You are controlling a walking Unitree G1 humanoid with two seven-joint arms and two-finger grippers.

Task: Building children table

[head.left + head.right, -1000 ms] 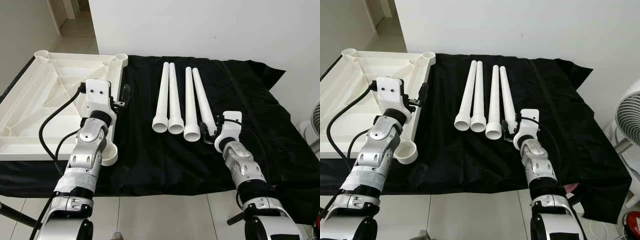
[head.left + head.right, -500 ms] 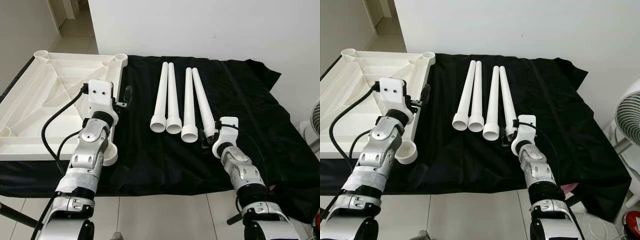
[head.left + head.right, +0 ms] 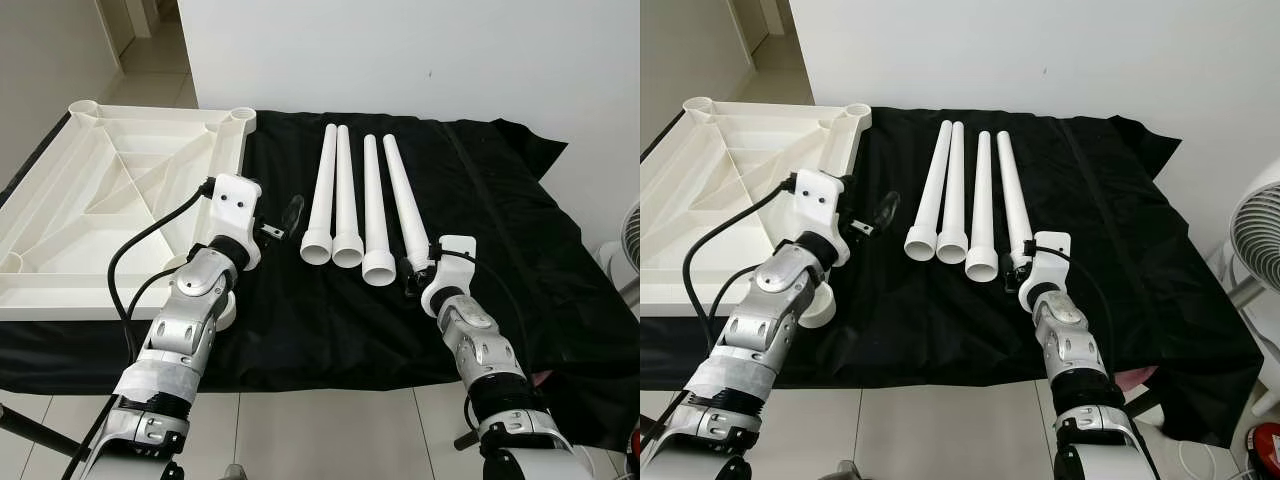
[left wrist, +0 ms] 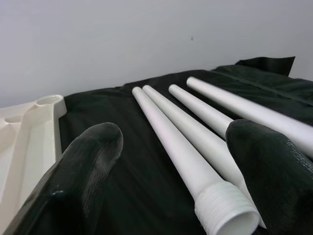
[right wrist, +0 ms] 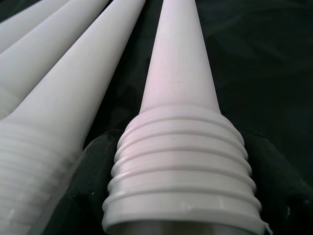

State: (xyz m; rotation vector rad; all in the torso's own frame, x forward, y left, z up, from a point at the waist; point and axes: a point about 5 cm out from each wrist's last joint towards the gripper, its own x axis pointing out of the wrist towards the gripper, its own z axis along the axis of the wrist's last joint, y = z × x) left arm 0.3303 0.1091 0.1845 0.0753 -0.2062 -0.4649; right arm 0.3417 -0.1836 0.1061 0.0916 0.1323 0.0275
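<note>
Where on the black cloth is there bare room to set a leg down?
Bare cloth lies right of the four legs, out to its edge, and in front of their threaded ends. It is crowded between the tabletop and legs, where the left gripper hovers.

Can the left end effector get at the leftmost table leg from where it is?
Probably yes. The left end effector sits open just beside the leftmost table leg, with bare black cloth between them and nothing in the way.

A black cloth (image 3: 330,310) is spread before me, white wall (image 3: 400,50) behind it, a fan (image 3: 1255,245) at my right, pale floor tiles (image 3: 320,430) below.
</note>
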